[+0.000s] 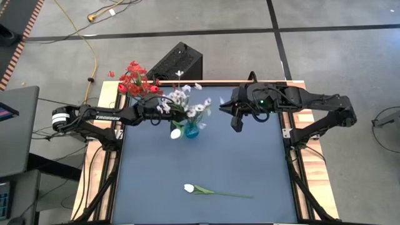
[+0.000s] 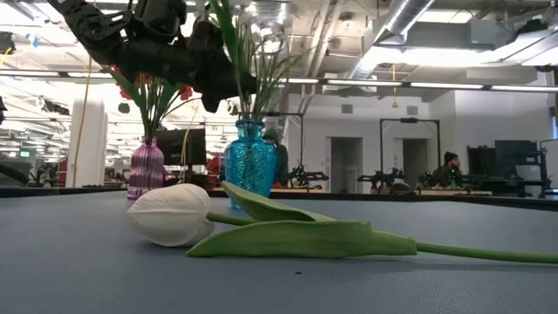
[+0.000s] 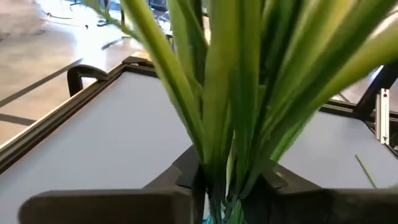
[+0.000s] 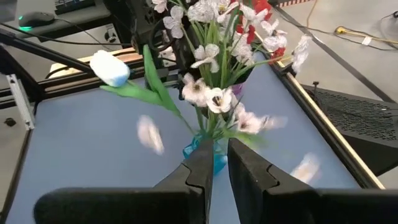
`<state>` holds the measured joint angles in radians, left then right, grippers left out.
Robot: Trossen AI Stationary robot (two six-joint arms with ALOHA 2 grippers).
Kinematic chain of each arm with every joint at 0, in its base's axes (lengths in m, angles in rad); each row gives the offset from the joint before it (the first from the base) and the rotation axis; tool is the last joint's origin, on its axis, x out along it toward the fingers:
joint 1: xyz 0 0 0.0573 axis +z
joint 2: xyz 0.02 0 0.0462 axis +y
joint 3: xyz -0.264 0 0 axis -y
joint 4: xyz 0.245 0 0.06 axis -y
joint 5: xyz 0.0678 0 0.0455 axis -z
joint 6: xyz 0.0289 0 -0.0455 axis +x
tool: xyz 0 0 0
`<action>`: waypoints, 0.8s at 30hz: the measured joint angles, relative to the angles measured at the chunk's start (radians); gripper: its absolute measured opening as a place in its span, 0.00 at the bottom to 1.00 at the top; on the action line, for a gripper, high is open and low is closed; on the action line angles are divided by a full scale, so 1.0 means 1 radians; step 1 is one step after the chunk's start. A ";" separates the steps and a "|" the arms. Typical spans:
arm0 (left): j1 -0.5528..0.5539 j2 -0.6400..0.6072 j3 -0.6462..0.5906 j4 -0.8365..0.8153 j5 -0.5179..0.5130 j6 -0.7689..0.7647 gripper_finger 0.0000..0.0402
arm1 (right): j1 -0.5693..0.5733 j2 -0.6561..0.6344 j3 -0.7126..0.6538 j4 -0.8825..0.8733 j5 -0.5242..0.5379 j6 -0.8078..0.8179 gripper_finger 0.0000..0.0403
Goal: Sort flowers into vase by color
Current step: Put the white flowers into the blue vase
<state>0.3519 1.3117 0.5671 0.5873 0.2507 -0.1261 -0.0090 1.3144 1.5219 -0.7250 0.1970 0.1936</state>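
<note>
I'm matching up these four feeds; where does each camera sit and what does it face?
High view: overhead, straight down on the table, both arms showing.
Low view: table height, facing the lying white tulip; an arm overhead.
Left wrist view: on the left arm, left gripper around green stems.
Right wrist view: behind the right gripper.
All four show the blue vase.
</note>
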 joint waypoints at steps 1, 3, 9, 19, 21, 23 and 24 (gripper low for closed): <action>0.000 0.000 0.000 0.000 0.004 0.000 0.17 | 0.000 0.000 0.000 0.000 -0.008 0.000 0.19; 0.000 0.000 0.000 0.000 0.007 -0.002 0.21 | 0.000 0.000 0.000 0.000 -0.017 0.000 0.19; 0.008 -0.005 0.000 -0.046 0.007 -0.034 0.27 | 0.000 0.000 0.000 -0.001 -0.019 0.000 0.19; 0.009 -0.013 0.000 -0.102 0.104 -0.051 0.28 | 0.003 0.000 0.000 -0.002 -0.046 0.000 0.19; 0.009 -0.024 0.000 -0.120 0.102 -0.040 0.28 | 0.002 0.000 0.000 -0.002 -0.046 0.000 0.19; 0.010 -0.046 0.000 -0.152 0.081 -0.013 0.28 | 0.002 0.000 0.000 -0.002 -0.046 0.000 0.19; 0.010 -0.058 0.000 -0.175 0.070 0.000 0.28 | 0.002 0.000 0.000 -0.002 -0.050 0.000 0.19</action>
<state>0.3614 1.2536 0.5667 0.4123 0.3209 -0.1264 -0.0067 1.3144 1.5219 -0.7269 0.1467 0.1936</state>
